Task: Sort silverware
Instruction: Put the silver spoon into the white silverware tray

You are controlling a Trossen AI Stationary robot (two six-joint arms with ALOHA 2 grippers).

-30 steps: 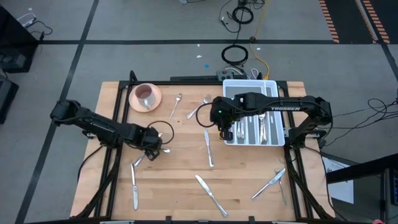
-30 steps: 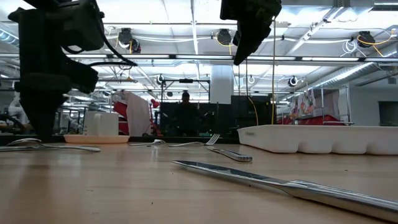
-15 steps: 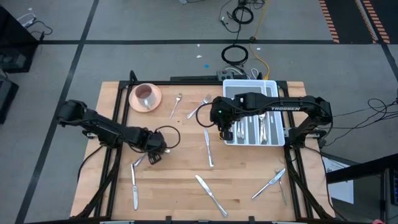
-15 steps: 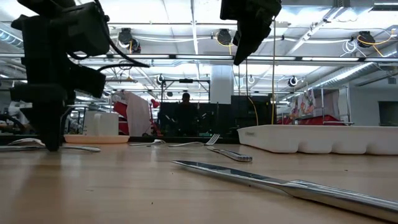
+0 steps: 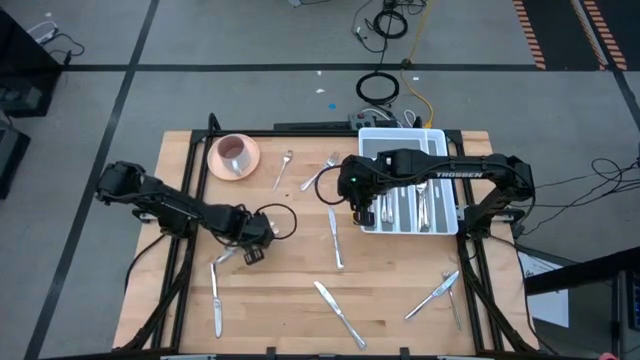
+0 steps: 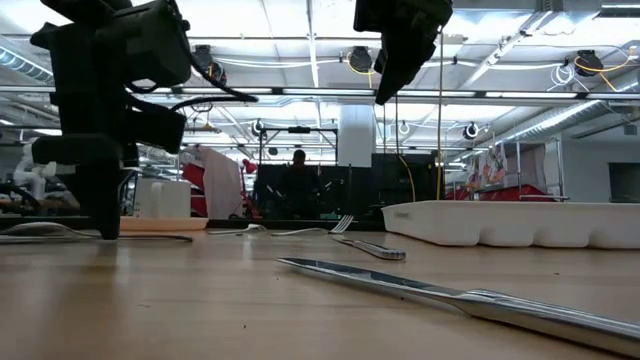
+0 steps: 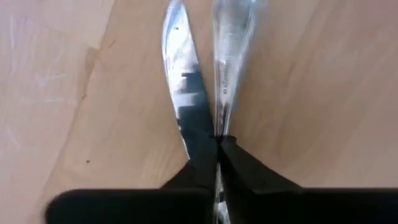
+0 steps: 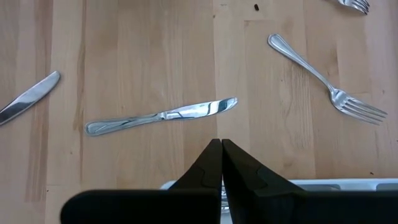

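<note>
High view: left gripper [image 5: 252, 250] has slid right along the bench [image 5: 290, 330] vs a sec ago, now down at the left-centre silverware. Right gripper [image 5: 364, 214] hangs unmoved by the white tray [image 5: 434, 136], just right of centre.

Low view: left arm's fingers [image 6: 108, 215] touch the bench; knife [image 6: 470, 300] lies near.

Left wrist view: fingers [image 7: 239, 168], wide a sec ago, now pinched on a shiny piece [image 7: 230, 56] – pickup likely made, fingers open again next.

Right wrist view: fingers [image 8: 239, 174] clenched, empty; table knife [image 8: 161, 116] and fork [image 8: 326, 90] beyond.
</note>
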